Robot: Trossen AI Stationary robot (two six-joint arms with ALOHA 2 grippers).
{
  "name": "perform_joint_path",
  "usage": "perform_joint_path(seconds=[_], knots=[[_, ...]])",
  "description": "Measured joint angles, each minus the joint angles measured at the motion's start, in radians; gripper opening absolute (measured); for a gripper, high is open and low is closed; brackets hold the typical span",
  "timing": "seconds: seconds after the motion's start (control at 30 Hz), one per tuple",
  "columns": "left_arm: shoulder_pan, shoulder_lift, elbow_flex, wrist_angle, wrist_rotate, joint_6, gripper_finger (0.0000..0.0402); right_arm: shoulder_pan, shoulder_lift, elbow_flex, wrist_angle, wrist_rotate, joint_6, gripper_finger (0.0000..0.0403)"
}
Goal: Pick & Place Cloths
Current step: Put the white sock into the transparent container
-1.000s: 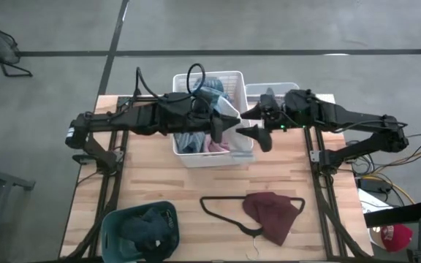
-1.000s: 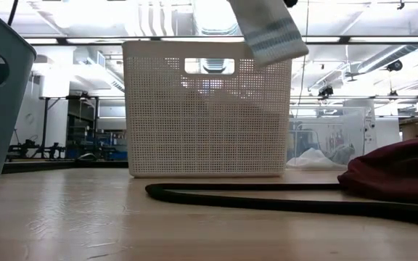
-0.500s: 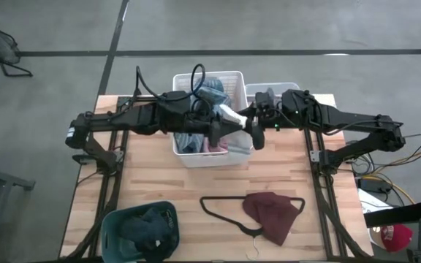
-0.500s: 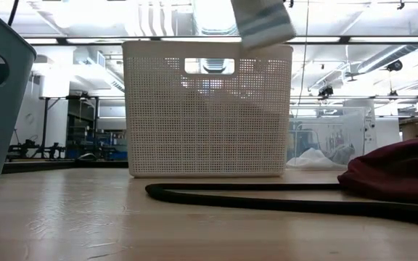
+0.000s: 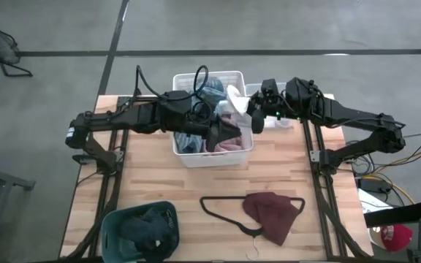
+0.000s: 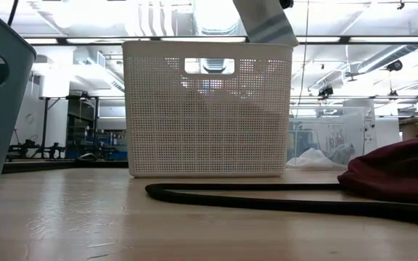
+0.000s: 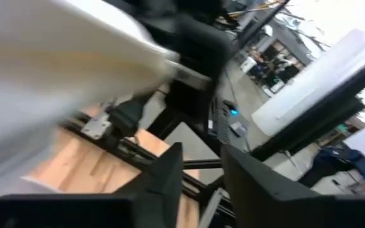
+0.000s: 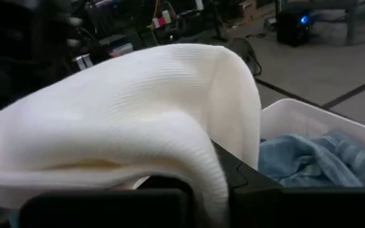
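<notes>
A white sock [image 5: 234, 97] with grey stripes is held up over the right side of the white basket [image 5: 188, 155]. My right gripper [image 5: 253, 120] is shut on it. In the low view its striped end [image 6: 265, 23] hangs just above the basket's rim [image 6: 207, 45]. My left gripper [image 5: 230, 132] reaches over the basket from the table's left; its fingers [image 7: 168, 177] stand open with the sock [image 7: 62, 76] beside them, not between them. Blue-grey [image 8: 309, 158] and pink cloths [image 5: 229, 146] lie in the basket. My right gripper holds the white sock from the table's right, roughly level. The sock [image 8: 132, 120] bulges up and drapes over the fingers, hiding the place of contact. It is lifted clear, one end hanging toward the basket.
A maroon garment [image 5: 272, 214] lies on a thin black hanger [image 5: 225, 212] at the near right. A teal bin [image 5: 139, 232] with dark cloths stands at the near left corner. A clear box [image 5: 276, 90] sits beyond the basket's right side, under the right arm.
My right gripper has closed in on the sock from the right, shut on it and moved toward the far edge, a little up. My left gripper, which held the sock, has opened and let go. The sock's hanging end has risen.
</notes>
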Motion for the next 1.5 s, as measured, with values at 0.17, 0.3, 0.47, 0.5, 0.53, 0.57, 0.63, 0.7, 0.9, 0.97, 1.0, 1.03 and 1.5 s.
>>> perform_joint_path(seconds=[0.17,0.3,0.47,0.5,0.53,0.57,0.63,0.7,0.9,0.97,1.0,1.03,1.5], knots=[[0.024,-0.013,0.000,-0.053,0.096,0.031,0.0166,-0.019,-0.027,0.000,-0.069,0.126,0.023,0.0013],[0.024,-0.031,0.000,-0.092,0.120,0.037,0.0177,-0.051,-0.058,0.000,-0.170,0.289,0.020,0.0013],[0.026,-0.049,-0.001,-0.129,0.115,0.059,0.0175,-0.113,-0.098,0.000,-0.230,0.432,-0.008,0.0020],[0.026,-0.051,-0.001,-0.133,0.114,0.061,0.0175,-0.128,-0.099,0.000,-0.234,0.447,-0.028,0.0020],[0.026,-0.052,-0.001,-0.136,0.113,0.065,0.0175,-0.144,-0.099,0.000,-0.234,0.459,-0.048,0.0019],[0.026,-0.053,-0.001,-0.136,0.113,0.069,0.0175,-0.158,-0.099,-0.001,-0.234,0.465,-0.068,0.0018],[0.026,-0.053,-0.001,-0.138,0.112,0.069,0.0175,-0.193,-0.094,-0.001,-0.234,0.465,-0.116,0.0014],[0.026,-0.053,-0.001,-0.138,0.112,0.071,0.0175,-0.229,-0.084,-0.003,-0.234,0.464,-0.185,0.0013],[0.026,-0.053,-0.001,-0.149,0.091,0.091,0.0175,-0.325,-0.046,-0.004,-0.296,0.465,-0.243,0.0024],[0.026,-0.053,-0.001,-0.148,0.082,0.091,0.0175,-0.352,-0.033,-0.005,-0.351,0.464,-0.213,0.0026],[0.026,-0.053,-0.001,-0.148,0.082,0.090,0.0175,-0.366,-0.024,-0.007,-0.376,0.463,-0.210,0.0026],[0.026,-0.053,-0.001,-0.148,0.081,0.090,0.0175,-0.379,-0.019,-0.010,-0.401,0.462,-0.209,0.0026],[0.025,-0.053,-0.002,-0.157,0.079,0.091,0.0175,-0.486,0.121,-0.037,-0.537,0.449,-0.173,0.0097]])
